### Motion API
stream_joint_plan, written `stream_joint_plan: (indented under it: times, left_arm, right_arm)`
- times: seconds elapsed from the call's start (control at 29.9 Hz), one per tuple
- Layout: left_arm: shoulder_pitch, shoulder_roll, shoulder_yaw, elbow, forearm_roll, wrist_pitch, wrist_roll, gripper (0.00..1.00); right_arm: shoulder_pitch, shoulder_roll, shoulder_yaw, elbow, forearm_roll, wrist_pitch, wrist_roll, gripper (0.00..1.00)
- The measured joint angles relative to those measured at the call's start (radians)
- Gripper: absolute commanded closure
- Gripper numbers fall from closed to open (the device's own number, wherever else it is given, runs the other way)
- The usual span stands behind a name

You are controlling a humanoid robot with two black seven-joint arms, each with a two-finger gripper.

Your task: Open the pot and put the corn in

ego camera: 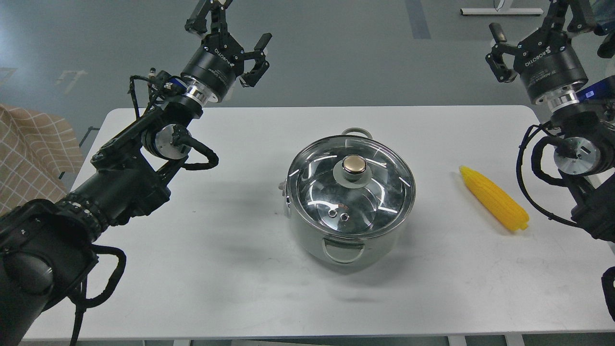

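Observation:
The stainless-steel pot (311,239) stands in the middle of the white table (202,269), with one loop handle facing me and one at the back. A glass lid (379,192) with a brass-coloured knob (354,165) sits on it and covers it. The yellow corn (495,198) lies on the table to the right of the pot, its tapered end pointing away from me. My left gripper (228,32) hangs open above the table's far left edge, holding nothing. My right gripper (538,26) is raised past the far right corner, fingers spread, empty, one finger partly cut off by the frame's top edge.
A beige checkered cloth (29,154) lies off the table at the left. Grey floor runs beyond the far edge. My right arm's forearm (576,154) stands just right of the corn.

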Motion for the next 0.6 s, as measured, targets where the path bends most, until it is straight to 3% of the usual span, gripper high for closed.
stream_joint_plan:
  times: [0.6]
  left_arm:
    - [-0.007,0.016,0.002,-0.054,-0.005,0.000,-0.015,0.02]
  right_arm:
    - [-0.002,0.005,-0.005,0.005,0.001,0.001,0.000,0.00]
